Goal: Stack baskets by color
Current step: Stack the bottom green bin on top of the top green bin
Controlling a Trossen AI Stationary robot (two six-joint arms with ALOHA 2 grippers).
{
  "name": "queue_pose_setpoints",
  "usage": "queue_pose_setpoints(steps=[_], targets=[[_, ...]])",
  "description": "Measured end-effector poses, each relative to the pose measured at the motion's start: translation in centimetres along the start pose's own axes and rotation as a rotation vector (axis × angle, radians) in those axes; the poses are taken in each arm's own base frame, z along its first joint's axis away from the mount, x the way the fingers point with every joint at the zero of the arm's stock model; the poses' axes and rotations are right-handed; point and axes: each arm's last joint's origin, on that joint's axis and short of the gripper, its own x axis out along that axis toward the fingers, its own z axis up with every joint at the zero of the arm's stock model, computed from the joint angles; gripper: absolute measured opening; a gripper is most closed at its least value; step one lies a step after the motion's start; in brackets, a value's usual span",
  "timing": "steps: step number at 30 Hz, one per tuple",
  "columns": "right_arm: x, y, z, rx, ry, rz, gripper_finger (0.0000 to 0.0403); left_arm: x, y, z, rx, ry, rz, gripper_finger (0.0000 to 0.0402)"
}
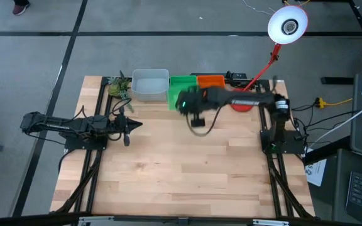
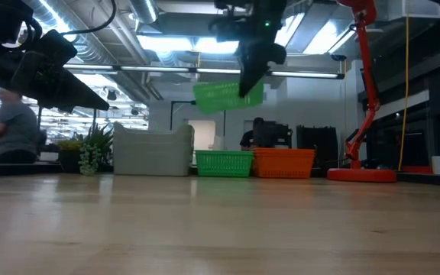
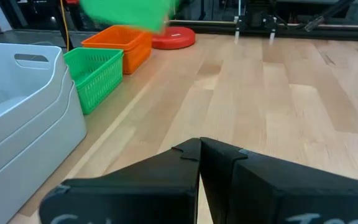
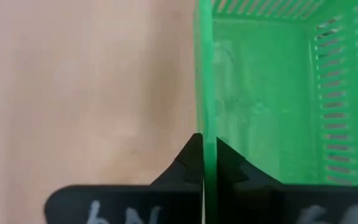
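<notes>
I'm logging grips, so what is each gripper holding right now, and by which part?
The right gripper pinches a green basket by its rim wall, lifted off the table. The left gripper holds nothing.

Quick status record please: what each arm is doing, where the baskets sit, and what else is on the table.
right gripper: shut on the rim of a green basket, held in the air above the table
left gripper: shut, empty, waiting at the table's left side
grey baskets: far edge, leftmost
green stack: on the table, between the grey and orange baskets
orange baskets: right of the green stack
red lamp base: right of the orange baskets
</notes>
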Motion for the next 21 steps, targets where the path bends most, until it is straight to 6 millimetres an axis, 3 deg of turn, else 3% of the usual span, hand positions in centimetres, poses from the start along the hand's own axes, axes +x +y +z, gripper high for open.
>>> queue_pose_setpoints(steps=[4,9,14,21], targets=[[0.1,-4.4,-1.4,0.037,-0.05,-0.036,0.0001,0.0,0.0,0.0,0.0,0.0,0.0,0.0],[3.1,-8.7,-3.6,0.103,-0.102,-0.004,0.0,0.0,0.0,0.0,0.0,0.0,0.0,0.0],[6.1,-9.9,-6.6,0.162,-0.034,0.007,0.0,0.0,0.0,0.0,0.0,0.0,0.0,0.0],[8.6,-10.7,-7.6,0.109,-0.158,-0.058,0.0,0.0,0.0,0.0,0.0,0.0,0.0,0.0]])
